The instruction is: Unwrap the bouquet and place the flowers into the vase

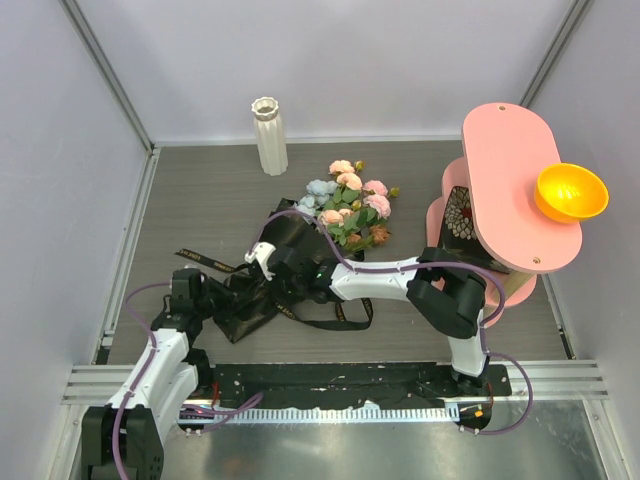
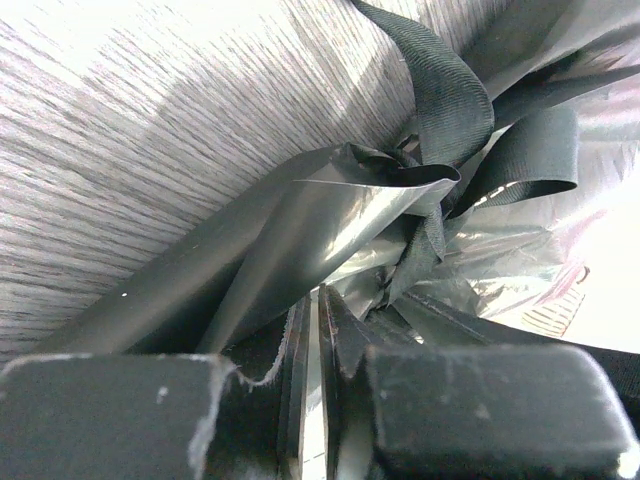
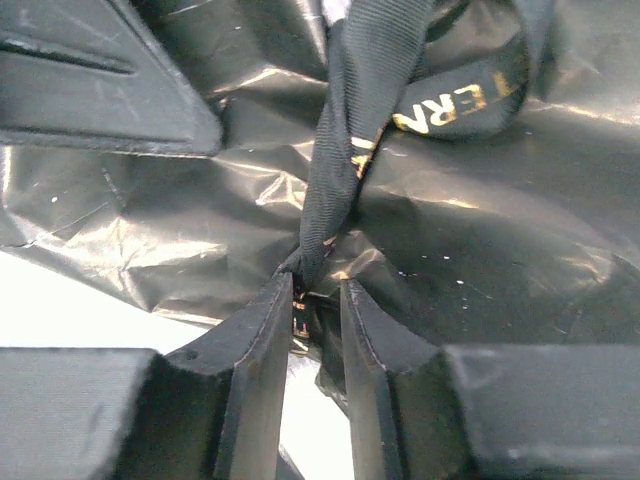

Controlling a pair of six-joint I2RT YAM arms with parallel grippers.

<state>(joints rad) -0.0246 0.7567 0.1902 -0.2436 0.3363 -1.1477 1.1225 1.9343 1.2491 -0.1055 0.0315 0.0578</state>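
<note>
The bouquet lies on its side mid-table, its flowers (image 1: pixel 350 205) pointing away and its black paper cone (image 1: pixel 285 240) toward me. The black ribbon (image 1: pixel 205 260) trails loose around the cone. My right gripper (image 1: pixel 258 268) is over the cone. In the right wrist view this gripper (image 3: pixel 315 290) is open, a ribbon strand (image 3: pixel 340 130) running down to its fingertips. My left gripper (image 1: pixel 225 292) is at the cone's near end. Its jaws (image 2: pixel 318 297) are almost together on a fold of black paper (image 2: pixel 300 215) below the ribbon knot (image 2: pixel 450 100). The white ribbed vase (image 1: pixel 269 135) stands upright at the back, apart from both grippers.
A pink two-tier stand (image 1: pixel 515 190) fills the right side, with an orange bowl (image 1: pixel 571 192) on its top shelf. Pale walls close the table on the left, back and right. A ribbon loop (image 1: pixel 345 315) lies under the right forearm.
</note>
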